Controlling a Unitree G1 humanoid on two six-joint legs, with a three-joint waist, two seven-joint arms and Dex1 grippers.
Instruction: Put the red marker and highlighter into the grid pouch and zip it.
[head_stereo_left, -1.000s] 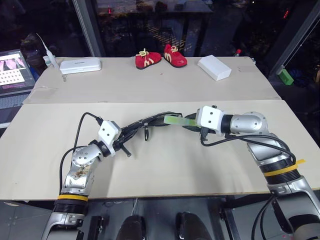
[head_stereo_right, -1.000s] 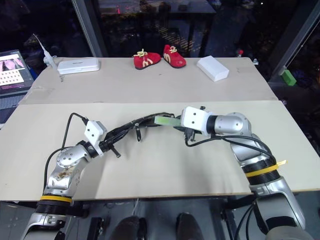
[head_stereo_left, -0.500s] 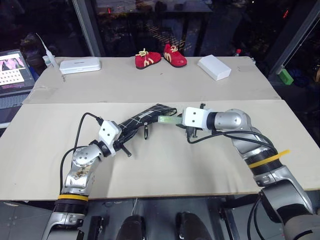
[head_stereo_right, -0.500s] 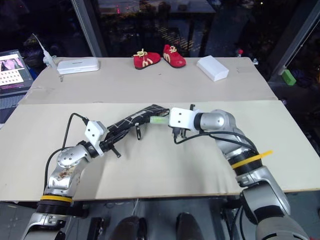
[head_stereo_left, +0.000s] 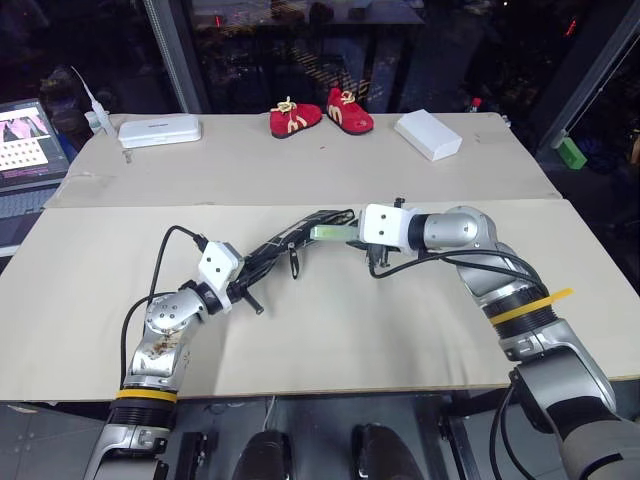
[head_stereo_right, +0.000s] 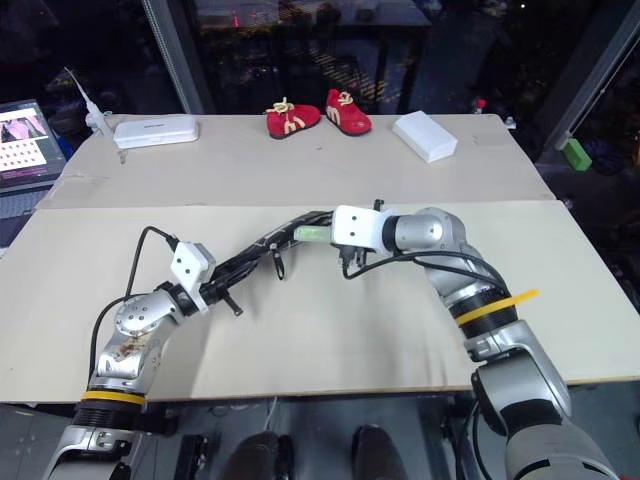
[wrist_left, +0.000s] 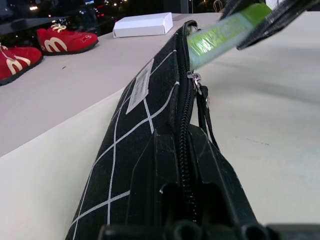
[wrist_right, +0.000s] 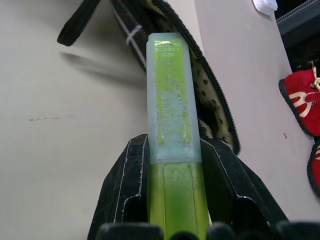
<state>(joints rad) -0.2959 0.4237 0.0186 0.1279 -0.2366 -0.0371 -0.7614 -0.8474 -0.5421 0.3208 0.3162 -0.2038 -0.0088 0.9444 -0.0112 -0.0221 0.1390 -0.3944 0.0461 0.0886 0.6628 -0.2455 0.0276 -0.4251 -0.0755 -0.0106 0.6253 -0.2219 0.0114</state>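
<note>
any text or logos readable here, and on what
Highlighter: small embossed print near its end, too blurred to read.
Grid pouch: white label, print too small to read.
Red shoes: yellow arch-shaped mark, legible as an "M".
Laptop screen: content too small to read.

Bare table (head_stereo_left: 400, 320) around the grippers; 2 red shoes (head_stereo_left: 322, 114), a white box and a white case far back.
</note>
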